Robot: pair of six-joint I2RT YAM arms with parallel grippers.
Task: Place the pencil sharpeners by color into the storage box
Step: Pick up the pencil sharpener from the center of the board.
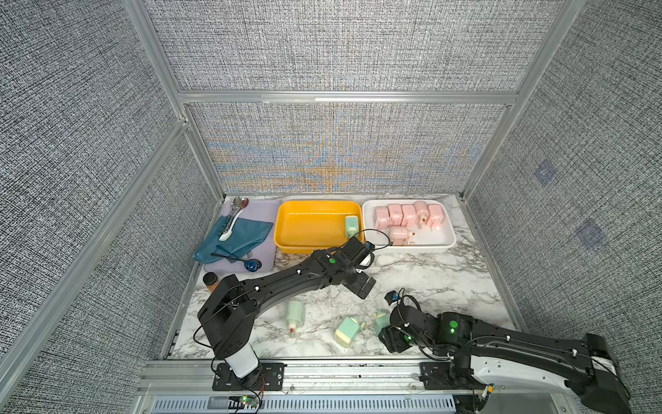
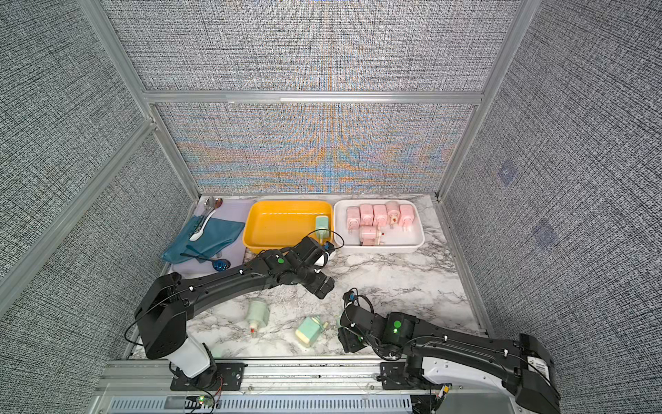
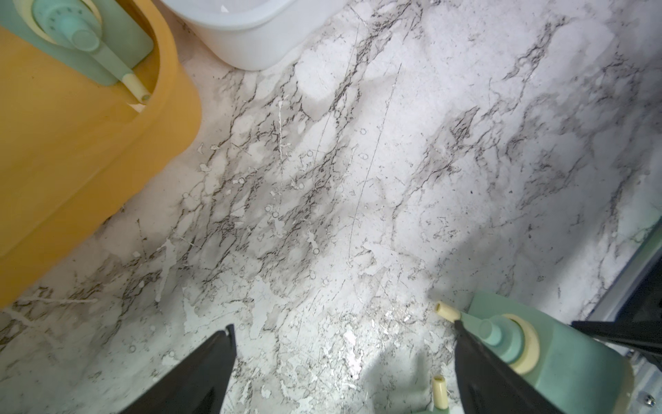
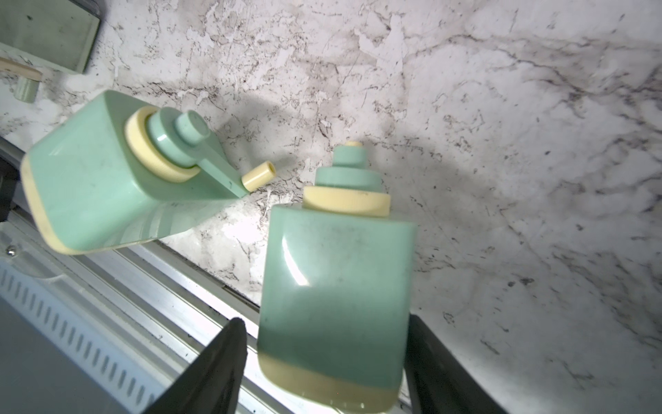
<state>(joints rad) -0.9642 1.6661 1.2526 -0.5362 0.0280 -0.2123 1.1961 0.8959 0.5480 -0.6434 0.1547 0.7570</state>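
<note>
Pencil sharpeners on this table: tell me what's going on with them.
Six pink sharpeners lie in the white tray; one green sharpener is in the yellow tray. Three green ones lie on the table. The right claw straddles one near the front edge, jaws open on either side, not yet clamped. The left claw hangs open and empty above the table.
</note>
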